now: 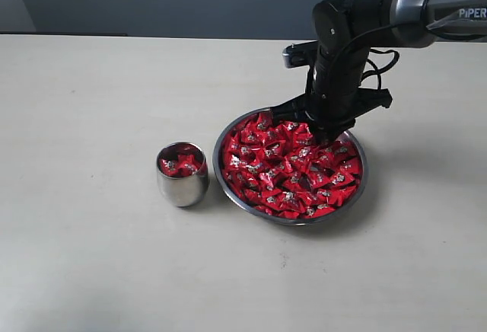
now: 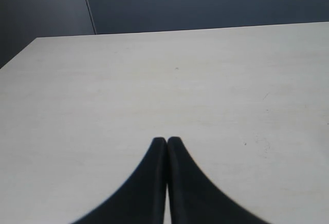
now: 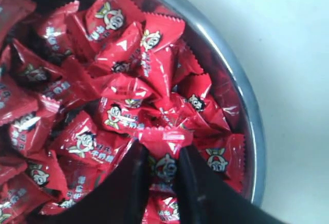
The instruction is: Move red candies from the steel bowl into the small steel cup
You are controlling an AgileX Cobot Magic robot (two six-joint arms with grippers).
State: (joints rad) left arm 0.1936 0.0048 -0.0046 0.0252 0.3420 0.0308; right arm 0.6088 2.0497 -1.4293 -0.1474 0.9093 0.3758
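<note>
While the left gripper (image 2: 166, 142) hangs over the table (image 2: 180, 80) with its fingers pressed together and nothing between them, the right gripper (image 3: 162, 148) is down in the bowl (image 1: 218, 157) with its tips dug into the candies (image 1: 285, 176) near the rim on its own side. In the wrist view its two black fingers (image 3: 134, 183) are pinching one candy (image 3: 165, 168) by the wrapper. The rest of the pile spreads out ahead of and around the tips, and the bowl's rim curves just beside them. The cup (image 1: 181, 183) sits across the bowl from that gripper, just outside the far rim, upright — a few red candies show inside it near the top.
</note>
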